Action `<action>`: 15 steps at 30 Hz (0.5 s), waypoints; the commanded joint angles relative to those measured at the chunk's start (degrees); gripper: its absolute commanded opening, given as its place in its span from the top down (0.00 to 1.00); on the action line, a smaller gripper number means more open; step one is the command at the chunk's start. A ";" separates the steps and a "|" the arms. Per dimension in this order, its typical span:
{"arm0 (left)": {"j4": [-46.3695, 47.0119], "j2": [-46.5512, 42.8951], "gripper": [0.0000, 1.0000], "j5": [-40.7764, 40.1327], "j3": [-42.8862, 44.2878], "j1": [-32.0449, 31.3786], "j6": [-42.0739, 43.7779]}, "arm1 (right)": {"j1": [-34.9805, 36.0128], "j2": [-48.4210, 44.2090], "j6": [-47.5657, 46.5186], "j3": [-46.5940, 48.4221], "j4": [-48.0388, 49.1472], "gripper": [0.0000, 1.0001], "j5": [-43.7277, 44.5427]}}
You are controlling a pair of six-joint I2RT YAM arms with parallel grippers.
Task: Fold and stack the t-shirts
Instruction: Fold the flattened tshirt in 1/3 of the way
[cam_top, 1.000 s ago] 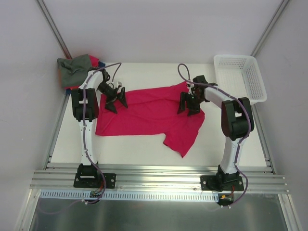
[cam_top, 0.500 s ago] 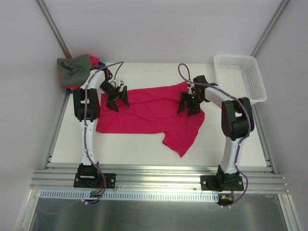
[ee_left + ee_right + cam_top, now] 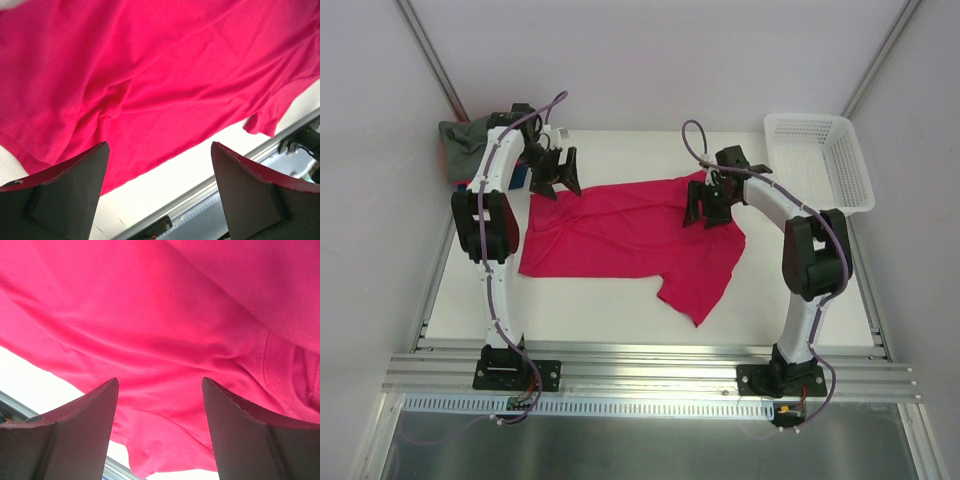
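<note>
Crimson t-shirt point(image 3: 620, 235) lies rumpled at frame centre on the surface point(image 3: 620, 310). The left end effector point(image 3: 560, 188) and right end effector point(image 3: 708, 217) hover released over its upper edge, holding nothing. Risk: mismatched pinches there would likely bunch cloth, skewing the fold.

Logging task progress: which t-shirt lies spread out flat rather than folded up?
The crimson-red t-shirt, spread across the middle of the table. The grey-green t-shirt sits folded on the pile at the far-left corner.
</note>
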 commanded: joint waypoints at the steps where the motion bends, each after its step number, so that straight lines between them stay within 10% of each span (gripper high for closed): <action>1: 0.13 0.27 0.16 -2.89 2.14 -0.26 0.48 | 0.08 -2.37 -0.93 3.50 -0.21 0.28 0.52; 15: 4.35 11.78 0.18 -8.08 9.07 0.45 -2.07 | -1.15 11.67 0.30 18.17 6.21 0.30 4.81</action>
